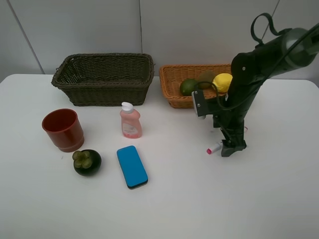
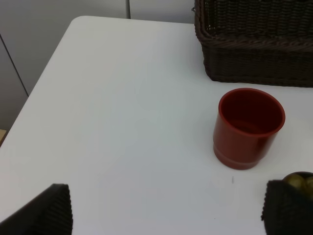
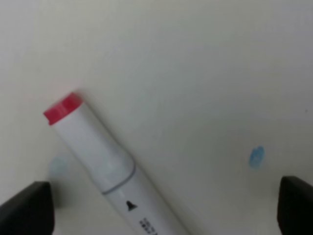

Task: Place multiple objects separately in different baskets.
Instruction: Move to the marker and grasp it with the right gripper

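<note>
My left pincer (image 2: 166, 215) hangs released over the left part of the white table (image 1: 199, 209), its 2 fingers spread wide and holding nothing. My left wrist view shows the red cup (image 1: 62, 129) standing upright, mouth up. Behind the cup, toward the wall, sits the dark olive-brown basket (image 1: 103, 79). Just in front of the cup lies the mangosteen (image 1: 87, 162).

Next comes the pink bottle (image 1: 130, 122), upright with its white cap on, in front of the dark basket. Nearer the front edge the blue block (image 1: 132, 166) lies flat.

The light orange basket (image 1: 169, 82) stands just beside the dark one and holds 3 fruits: the lime (image 1: 188, 87), the kiwi (image 1: 204, 76) behind it and the lemon (image 1: 222, 82) to their right.

The white marker (image 1: 214, 148), red-capped, lies on the table in front of that basket, outside both baskets. My right pincer (image 1: 232, 149) is down at the table over it, released. In my right wrist view the marker runs slantwise between my 2 fingertips (image 3: 27, 208), which stand wide apart and do not touch it. A small blue smudge (image 3: 256, 156) marks the table near the marker
</note>
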`<control>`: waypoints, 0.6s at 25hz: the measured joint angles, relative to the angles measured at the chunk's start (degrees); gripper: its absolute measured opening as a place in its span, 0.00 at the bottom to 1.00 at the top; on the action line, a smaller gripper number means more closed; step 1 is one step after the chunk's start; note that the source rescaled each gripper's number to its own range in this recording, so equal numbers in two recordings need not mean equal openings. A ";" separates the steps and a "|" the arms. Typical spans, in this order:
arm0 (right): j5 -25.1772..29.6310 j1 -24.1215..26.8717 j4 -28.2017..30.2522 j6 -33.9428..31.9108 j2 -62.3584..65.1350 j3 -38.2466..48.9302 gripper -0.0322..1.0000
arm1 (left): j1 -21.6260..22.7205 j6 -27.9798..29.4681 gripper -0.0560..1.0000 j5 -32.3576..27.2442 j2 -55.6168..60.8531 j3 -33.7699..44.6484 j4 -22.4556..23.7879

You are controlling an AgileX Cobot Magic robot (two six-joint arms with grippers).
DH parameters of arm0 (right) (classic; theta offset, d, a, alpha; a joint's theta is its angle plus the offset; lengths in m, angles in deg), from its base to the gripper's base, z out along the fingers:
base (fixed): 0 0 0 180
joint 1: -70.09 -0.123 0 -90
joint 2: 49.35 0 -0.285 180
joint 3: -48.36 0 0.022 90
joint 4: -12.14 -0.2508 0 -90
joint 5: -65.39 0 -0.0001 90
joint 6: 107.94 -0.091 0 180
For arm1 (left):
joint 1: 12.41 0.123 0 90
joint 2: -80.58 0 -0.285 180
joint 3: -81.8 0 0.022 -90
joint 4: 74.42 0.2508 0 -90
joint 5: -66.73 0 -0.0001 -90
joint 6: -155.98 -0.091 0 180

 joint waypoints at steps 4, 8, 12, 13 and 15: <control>0.17 0.00 0.00 0.00 0.00 0.00 0.91 | 0.00 0.00 1.00 0.00 0.00 0.00 0.00; 0.87 0.00 0.00 0.00 0.00 0.00 0.47 | 0.00 0.00 1.00 0.00 0.00 0.00 0.00; 1.58 0.00 -0.05 0.00 0.00 0.00 0.03 | 0.00 0.00 1.00 0.00 0.00 0.00 0.00; 1.64 0.00 -0.04 0.00 0.00 0.00 0.03 | 0.00 0.00 1.00 0.00 0.00 0.00 0.00; 1.64 0.00 -0.04 0.00 0.00 0.00 0.03 | 0.00 0.00 1.00 0.00 0.00 0.00 0.00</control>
